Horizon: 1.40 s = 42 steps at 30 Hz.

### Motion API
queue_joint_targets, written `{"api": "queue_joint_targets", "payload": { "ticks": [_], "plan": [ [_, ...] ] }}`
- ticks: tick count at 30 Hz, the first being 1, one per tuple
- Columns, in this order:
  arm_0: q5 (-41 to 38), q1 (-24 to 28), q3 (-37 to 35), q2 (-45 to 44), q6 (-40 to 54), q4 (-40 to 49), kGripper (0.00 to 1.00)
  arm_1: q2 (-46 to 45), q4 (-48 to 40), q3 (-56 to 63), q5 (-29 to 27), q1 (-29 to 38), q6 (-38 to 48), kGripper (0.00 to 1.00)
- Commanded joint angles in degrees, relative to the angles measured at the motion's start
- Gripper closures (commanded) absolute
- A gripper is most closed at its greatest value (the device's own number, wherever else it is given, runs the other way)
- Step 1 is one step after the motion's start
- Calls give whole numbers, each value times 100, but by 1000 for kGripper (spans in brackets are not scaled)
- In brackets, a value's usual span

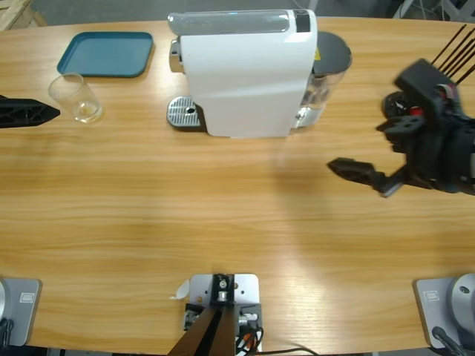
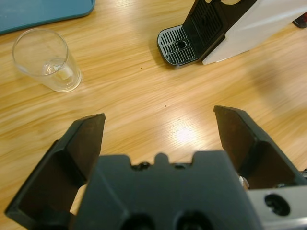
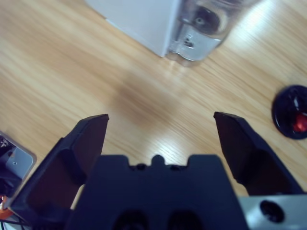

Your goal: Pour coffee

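A white coffee machine stands at the back middle, its metal drip tray bare. A clear glass stands left of it on the table; its base shows only a pale tan tint, and the coffee itself is out of view. My left gripper reaches in from the left edge, just left of the glass. In the left wrist view this gripper is open and holds nothing, with the glass ahead on the left and the drip tray ahead. My right gripper hovers right of the machine, open and with nothing in it.
A teal tray lies at the back left behind the glass. The machine's clear water tank sits on its right side. Black sticks rise from a round black base at the far right, close to the right arm.
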Motion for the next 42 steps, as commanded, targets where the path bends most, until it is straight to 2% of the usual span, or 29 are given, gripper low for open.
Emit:
{"api": "queue_joint_targets", "payload": {
  "ticks": [1, 4, 5, 6, 10, 11, 15, 28, 29, 31, 32, 34, 35, 36, 37, 38, 39, 42],
  "plan": [
    [-309, -46, -158, 88, 335, 33, 9, -650, -19, 292, 601, -996, -16, 59],
    [-282, -52, -86, 164, 396, 26, 9, -489, 232, -471, 1176, -1485, -278, 57],
    [-282, -53, -46, 176, 396, 8, 9, -366, 355, -787, 1302, -1576, -369, 84],
    [-282, -55, -34, 180, 391, -7, 11, -220, 492, -1126, 1395, -1662, -494, 211],
    [-210, -55, -69, 157, 389, -6, 18, 584, 1097, -2466, 1596, -2005, -1049, 967],
    [-203, -55, -64, 125, 387, 0, 20, 782, 1262, -2828, 1601, -2065, -1144, 1000],
    [-194, -55, -48, -24, 380, 17, 27, 1403, 1707, -3786, 1554, -2212, -1362, 1000],
    [-6, -50, -114, 167, 282, 54, 47, 2322, 2159, -4765, 1513, -2269, -1557, 1000],
    [184, 17, -130, 153, 236, 70, 45, 2338, 2176, -4807, 1511, -2269, -1557, 1000],
    [389, 502, 9, -54, -122, 56, 35, 2305, 2192, -4818, 1503, -2269, -1557, 1000],
    [430, 825, 286, -256, -430, -36, 30, 2241, 2192, -4818, 1496, -2269, -1557, 1000],
    [331, 864, 923, -603, -660, -573, 8, 2081, 2190, -4760, 1492, -2274, -1557, 1000],
    [259, 803, 1105, -745, -694, -742, 4, 1990, 2183, -4656, 1497, -2295, -1557, 766],
    [287, 771, 1142, -826, -713, -788, 4, 1900, 2178, -4535, 1527, -2327, -1557, 290],
    [340, 771, 1139, -829, -697, -823, 4, 1804, 2162, -4392, 1545, -2344, -1543, 129],
    [391, 771, 1135, -761, -615, -886, 4, 1703, 2106, -4227, 1555, -2348, -1519, 30],
    [405, 771, 1128, -638, -527, -943, 4, 1609, 2052, -4067, 1564, -2348, -1506, 1],
    [511, 771, 1088, -190, -483, -1064, 0, 1361, 1948, -3680, 1575, -2348, -1413, 0]
  ]
}}
